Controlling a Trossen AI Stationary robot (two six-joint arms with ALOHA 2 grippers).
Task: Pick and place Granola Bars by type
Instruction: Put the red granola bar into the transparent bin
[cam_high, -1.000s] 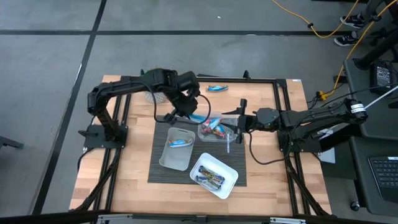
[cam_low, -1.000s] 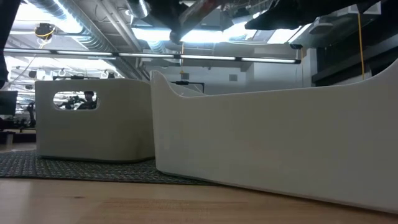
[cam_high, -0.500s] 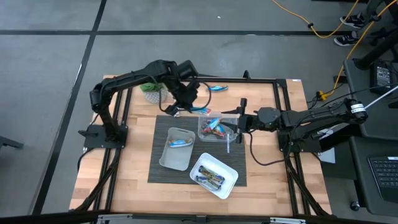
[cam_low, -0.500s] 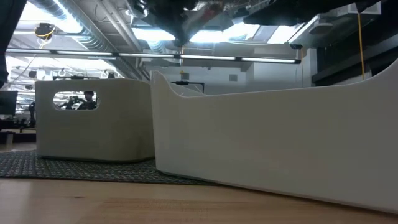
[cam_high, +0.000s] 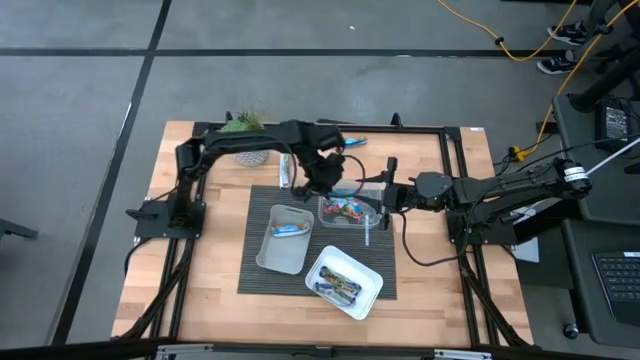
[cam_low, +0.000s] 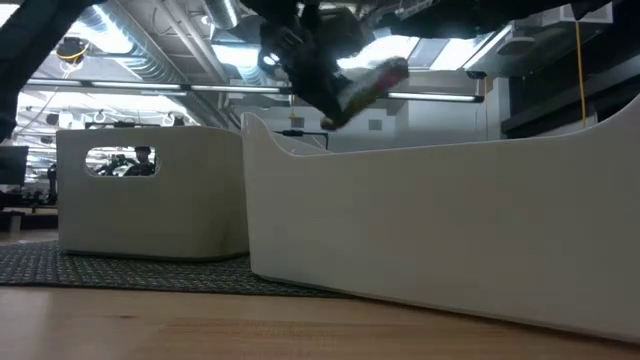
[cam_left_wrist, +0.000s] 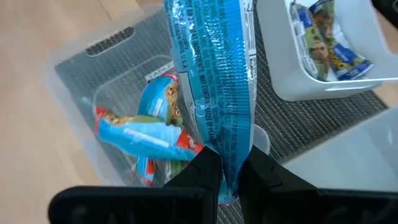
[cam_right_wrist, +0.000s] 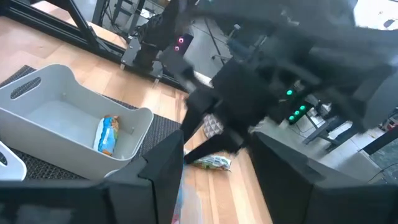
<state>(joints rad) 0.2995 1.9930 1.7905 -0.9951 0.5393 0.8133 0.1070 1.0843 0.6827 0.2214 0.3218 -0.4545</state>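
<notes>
Over the last second we swung the left claw (cam_left_wrist: 229, 180) from beside the grey tray (cam_high: 284, 238) out to the clear tray's far side and back over it, now pinching a blue granola bar (cam_left_wrist: 217, 81) above matching bars. Drop looked next. Right claw (cam_high: 384, 196) waited, spread, beside that tray; two bars (cam_high: 350, 141) remained loose.

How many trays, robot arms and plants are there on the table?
Trays: 3, the grey tray, the clear tray and the white tray
Robot arms: 2, the left arm, with the left gripper shut on a blue bar, and the right arm
Plants: 1, the plant
Total: 6
</notes>
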